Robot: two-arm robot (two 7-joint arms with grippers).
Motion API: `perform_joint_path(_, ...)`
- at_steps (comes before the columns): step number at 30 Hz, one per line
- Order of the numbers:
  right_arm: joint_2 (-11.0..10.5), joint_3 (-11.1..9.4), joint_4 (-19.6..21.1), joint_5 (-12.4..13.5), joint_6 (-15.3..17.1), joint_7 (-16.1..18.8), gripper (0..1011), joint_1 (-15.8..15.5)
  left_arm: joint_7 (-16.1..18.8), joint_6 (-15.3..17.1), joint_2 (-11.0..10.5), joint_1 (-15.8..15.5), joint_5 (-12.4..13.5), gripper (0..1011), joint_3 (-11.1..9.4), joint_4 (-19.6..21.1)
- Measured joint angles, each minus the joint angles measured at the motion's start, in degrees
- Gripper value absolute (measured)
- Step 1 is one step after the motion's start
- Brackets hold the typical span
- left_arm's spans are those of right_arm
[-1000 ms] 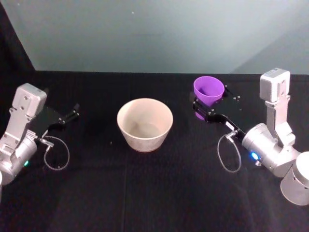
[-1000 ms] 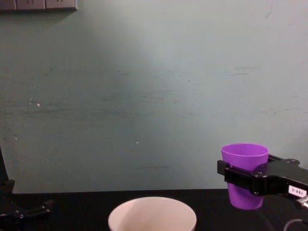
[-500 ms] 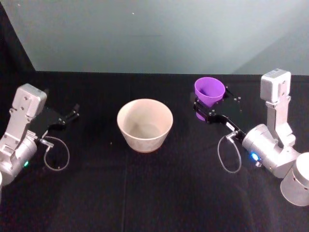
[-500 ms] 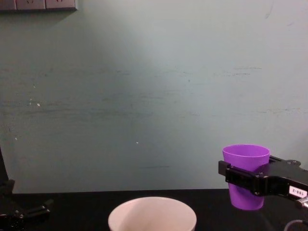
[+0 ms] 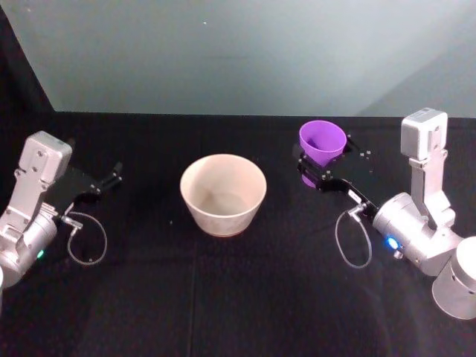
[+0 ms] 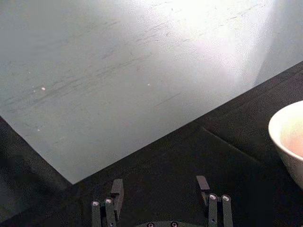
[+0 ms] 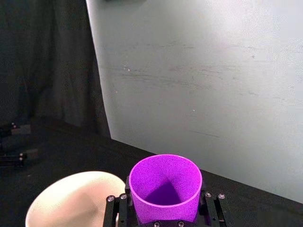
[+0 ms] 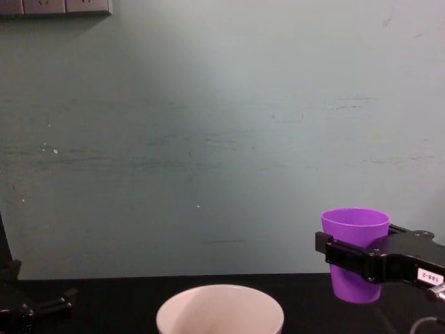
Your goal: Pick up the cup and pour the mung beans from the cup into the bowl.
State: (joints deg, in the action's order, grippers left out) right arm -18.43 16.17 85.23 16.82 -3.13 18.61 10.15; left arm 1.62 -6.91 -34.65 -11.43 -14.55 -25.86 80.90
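The purple cup [image 5: 322,143] is held upright above the black table, to the right of the bowl, with my right gripper [image 5: 321,168] shut around its middle. From the chest the cup [image 8: 355,252] hangs clear of the table, clasped by the gripper [image 8: 368,262]. The right wrist view looks into the cup [image 7: 164,187]; no beans can be made out inside. The pale cream bowl [image 5: 222,191] stands mid-table, also seen as the bowl [image 8: 220,310] and the bowl [image 7: 71,198]. My left gripper [image 5: 104,181] is open near the table's left side, apart from the bowl [image 6: 289,137].
A pale green wall [image 5: 238,52] rises behind the black table [image 5: 238,297]. Cable loops hang by each wrist, the left cable [image 5: 85,242] and the right cable [image 5: 349,238].
The cup has stayed still in my right gripper. The left arm and the bowl have stayed put.
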Motion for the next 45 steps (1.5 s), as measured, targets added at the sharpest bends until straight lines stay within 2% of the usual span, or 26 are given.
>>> perform_joint_path(45, 0.0, 0.0, 0.0, 0.0, -0.1, 0.0, 734, 0.0, 0.0, 0.0, 0.0, 0.0, 0.0, 1000, 0.0, 0.0)
